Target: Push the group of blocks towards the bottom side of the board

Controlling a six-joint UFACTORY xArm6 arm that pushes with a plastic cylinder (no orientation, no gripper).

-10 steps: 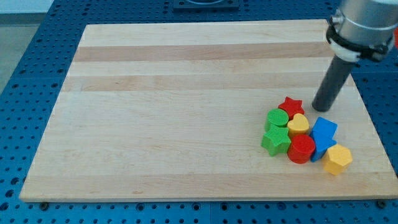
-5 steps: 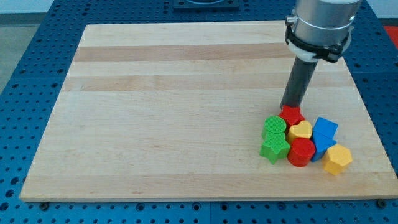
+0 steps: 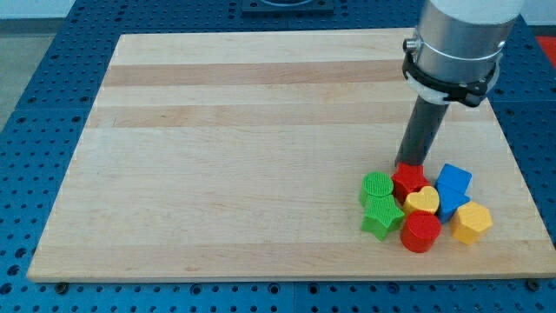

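Eight blocks huddle low on the view's right of the wooden board (image 3: 261,148), blue pegboard table (image 3: 43,104) around it.
Rod slants down from the top right; no claw here, my tip (image 3: 407,165) touches the red star (image 3: 408,179), beside the green cylinder (image 3: 377,186), green star (image 3: 380,216), yellow heart (image 3: 423,201), red cylinder (image 3: 420,232), blue cube, blue triangle and yellow block (image 3: 472,223).

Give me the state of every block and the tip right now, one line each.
my tip: down on the board, against the red star's top edge
red star: touching the yellow heart
yellow heart: mid-cluster
green cylinder: at the cluster's left
green star: below the green cylinder
red cylinder: lowest
blue cube: right
blue triangle: below the blue cube
yellow block: bottom right
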